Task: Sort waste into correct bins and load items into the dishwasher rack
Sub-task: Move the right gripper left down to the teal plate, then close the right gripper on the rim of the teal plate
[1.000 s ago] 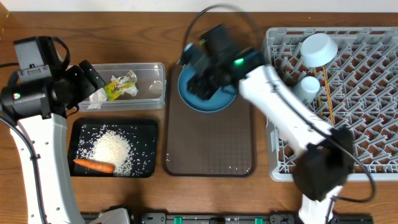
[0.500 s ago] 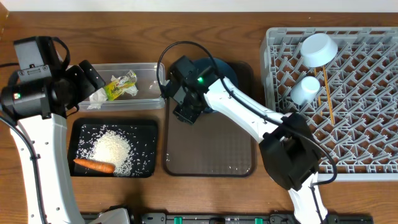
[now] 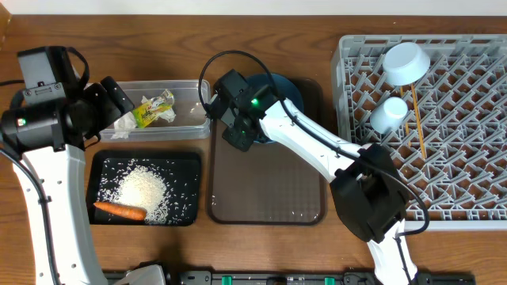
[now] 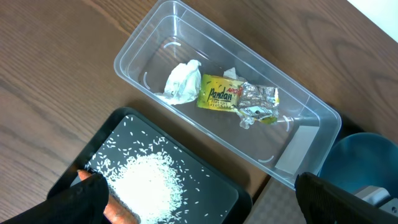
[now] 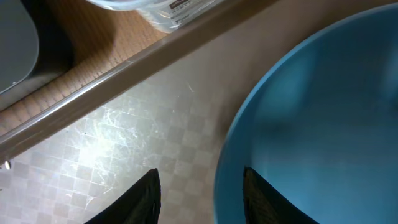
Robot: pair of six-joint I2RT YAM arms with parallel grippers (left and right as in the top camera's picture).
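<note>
1. Seating the rim of the blue plate [image 5: 311, 124] deep between the pads before any lift is, I judge, what this step needs. A shallow pinch on a smooth rim could slip once the plate tilts.
2. The right gripper [image 5: 199, 186] is at the plate's left edge with its jaws partway apart. One finger is over the plate's inside and the other over the brown serving tray [image 3: 269, 182], with the rim running between them. The tips are visible in the wrist view, and the pads have not closed on the rim. The plate is not lifted.
3. The plate lies at the far end of the serving tray, mid-table. The dishwasher rack [image 3: 467, 158] stands along the table's right edge. Near its far-left corner it already holds a white bowl [image 3: 405, 63], a small cup [image 3: 388, 115] and chopsticks [image 3: 417, 127], so aim for free pegs.
4. The left gripper [image 4: 199, 185] hangs wide open and empty near the table's far-left corner. It is above the clear tub [image 3: 190, 103], which holds the tissue [image 4: 180, 84] and wrapper [image 4: 217, 99]. Just nearer, the black tray [image 3: 186, 162] holds rice [image 3: 142, 190] and the carrot [image 3: 119, 210].
</note>
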